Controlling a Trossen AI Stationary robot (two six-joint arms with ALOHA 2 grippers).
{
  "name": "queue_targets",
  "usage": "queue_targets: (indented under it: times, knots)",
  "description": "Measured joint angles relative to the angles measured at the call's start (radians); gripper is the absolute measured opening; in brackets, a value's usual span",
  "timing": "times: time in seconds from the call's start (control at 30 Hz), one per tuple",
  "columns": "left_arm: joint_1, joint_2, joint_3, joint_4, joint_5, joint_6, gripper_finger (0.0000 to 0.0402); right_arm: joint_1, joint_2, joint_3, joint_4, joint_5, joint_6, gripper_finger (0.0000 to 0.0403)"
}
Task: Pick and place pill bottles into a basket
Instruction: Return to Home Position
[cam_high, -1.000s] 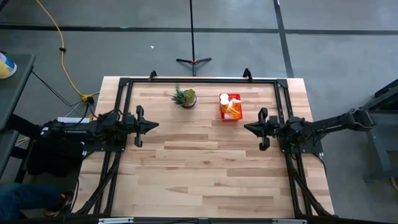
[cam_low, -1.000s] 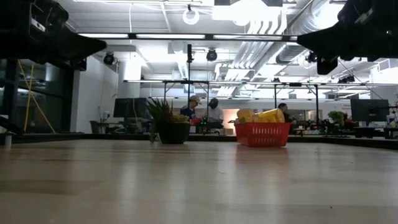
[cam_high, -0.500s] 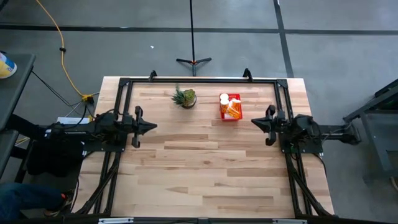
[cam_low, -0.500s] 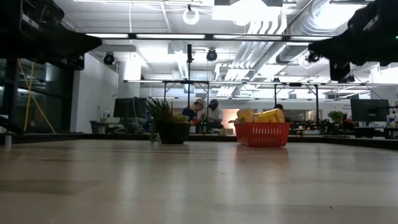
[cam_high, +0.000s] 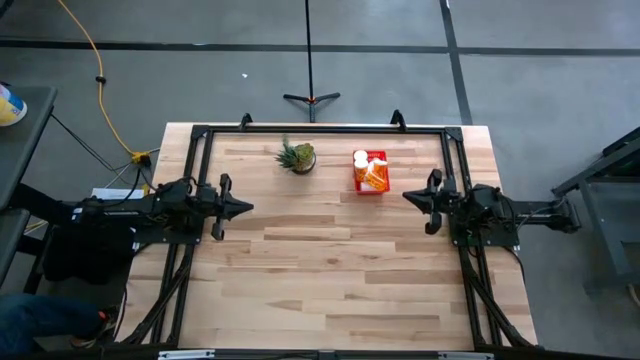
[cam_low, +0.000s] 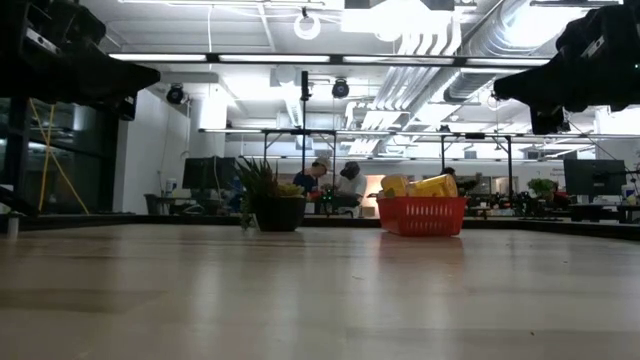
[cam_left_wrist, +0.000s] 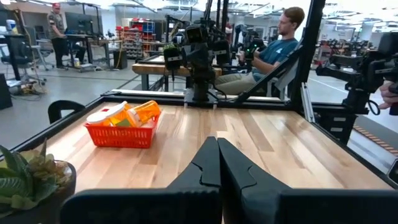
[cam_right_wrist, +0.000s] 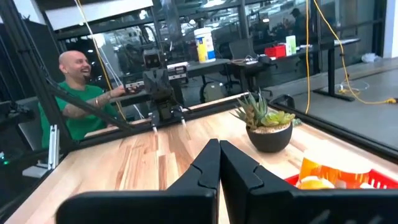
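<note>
pill bottles (cam_high: 368, 172) piled in the red basket (cam_low: 422, 217), left gripper (cam_high: 245, 207) clenched tight, arm held level well to the basket's left, right gripper (cam_high: 408, 197) pinched closed too, near the basket's right

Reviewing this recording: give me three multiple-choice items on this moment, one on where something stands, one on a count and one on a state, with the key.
1. Seen from above, where is the basket relative to the plant?
A. To its right, apart from it.
B. To its left, touching it.
C. At the table's near edge.

2. How many pill bottles lie on the table outside the basket?
A. Six.
B. Two.
C. None.

3. What state are the left gripper and the right gripper in?
A. Both open.
B. Both shut and empty.
C. The left is shut on a bottle.

Key:
1 A, the high view shows bare wood between them.
2 C, bottles show only inside the basket.
3 B, each wrist view shows the fingers pressed together with nothing between.
</note>
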Motion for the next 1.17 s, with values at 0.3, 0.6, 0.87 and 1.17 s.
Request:
queue_targets:
  times: [0.3,0.6,0.87,1.17]
  knots:
    - [0.0,0.0,0.0,-0.011,0.005,-0.012,0.0025,0.0,0.0,0.0,0.0,-0.016,-0.002,0.0]
    - [0.0,0.0,0.0,-0.03,0.007,-0.015,0.0024,0.0,0.001,0.0,-0.002,-0.018,0.017,0.0]
    - [0.0,0.0,0.001,-0.033,0.005,-0.015,0.0087,0.0,0.001,0.0,-0.016,-0.02,0.012,0.0]
    - [0.0,0.0,0.001,-0.033,0.004,-0.015,0.0138,0.0,0.001,-0.001,-0.018,-0.02,0.012,0.0]
